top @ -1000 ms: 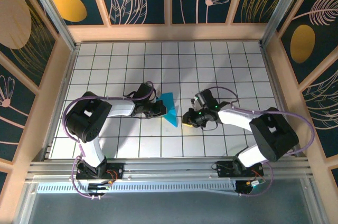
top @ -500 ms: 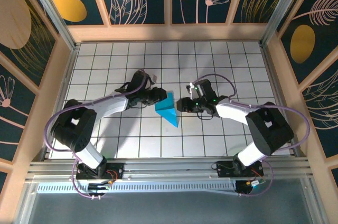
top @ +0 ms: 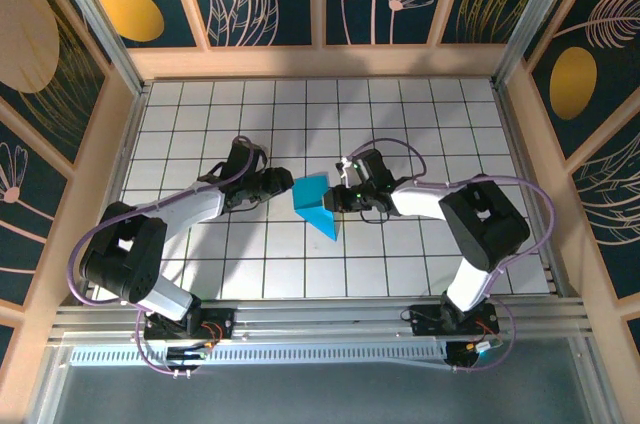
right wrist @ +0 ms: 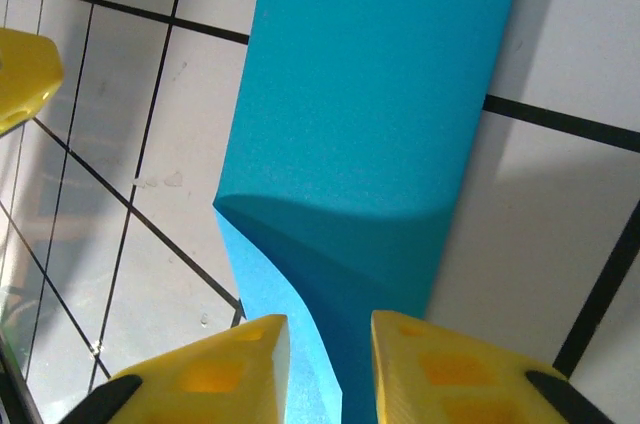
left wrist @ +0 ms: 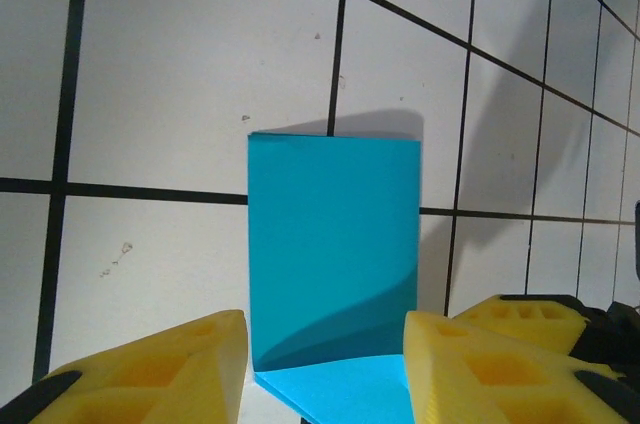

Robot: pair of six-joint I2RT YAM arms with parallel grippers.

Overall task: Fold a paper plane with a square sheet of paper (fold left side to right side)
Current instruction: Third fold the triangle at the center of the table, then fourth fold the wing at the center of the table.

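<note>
The square sheet of paper (top: 313, 200) lies at the middle of the tiled table as a folded cyan shape, its point toward the near edge. In the left wrist view its flap (left wrist: 333, 234) rises upright from a crease between my yellow fingers (left wrist: 160, 374). My left gripper (top: 285, 187) (left wrist: 325, 329) is open at the paper's left edge, not holding it. My right gripper (top: 338, 198) (right wrist: 330, 329) sits at the right edge, jaws a narrow gap apart and open. The paper's curved raised fold (right wrist: 370, 124) runs down between those fingers (right wrist: 460, 364).
The white tiled table (top: 420, 124) is bordered by wooden walls. The right gripper's yellow finger (left wrist: 530, 316) shows just right of my left fingers, so the two grippers are close together. Purple cables loop over both arms.
Both grippers moved away from the near edge, to the paper's two sides. The left jaws went from shut to open. The right gripper shifted left from the paper's tip to its right edge.
</note>
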